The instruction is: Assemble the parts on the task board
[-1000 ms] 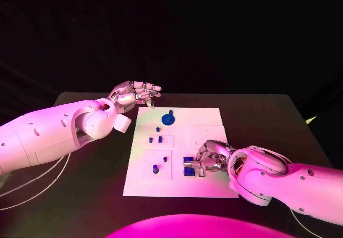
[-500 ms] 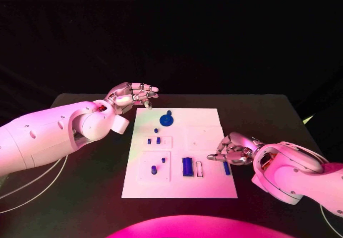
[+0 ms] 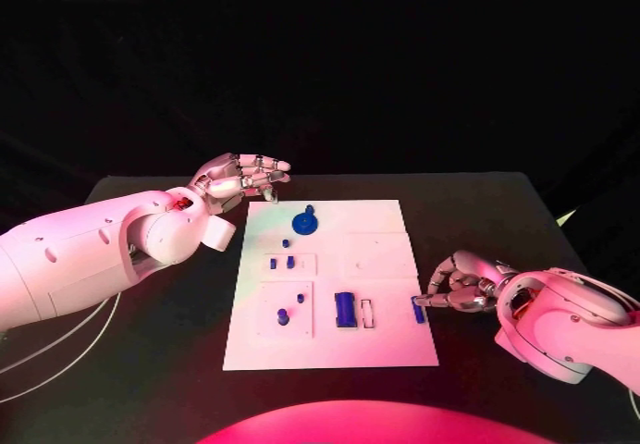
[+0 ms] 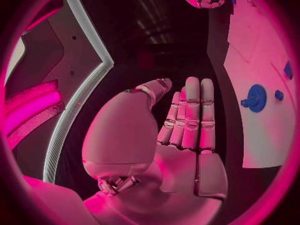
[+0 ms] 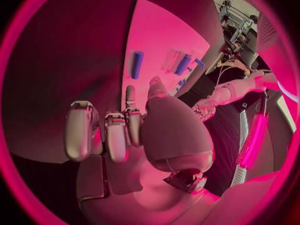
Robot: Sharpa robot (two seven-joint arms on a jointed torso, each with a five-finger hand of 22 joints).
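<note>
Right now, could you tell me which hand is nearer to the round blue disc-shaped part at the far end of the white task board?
Left. The left hand hovers just beyond the round blue part; the right hand sits off the board's near right edge.

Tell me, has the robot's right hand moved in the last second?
Yes. The right hand drew off the task board toward its right edge; it now sits beside that edge, empty, near a slim blue part.

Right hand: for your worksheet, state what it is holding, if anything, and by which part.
Nothing. The right hand has its fingers curled in, empty, at the task board's right edge; the long blue part lies free on the board beside its fingertips.
</note>
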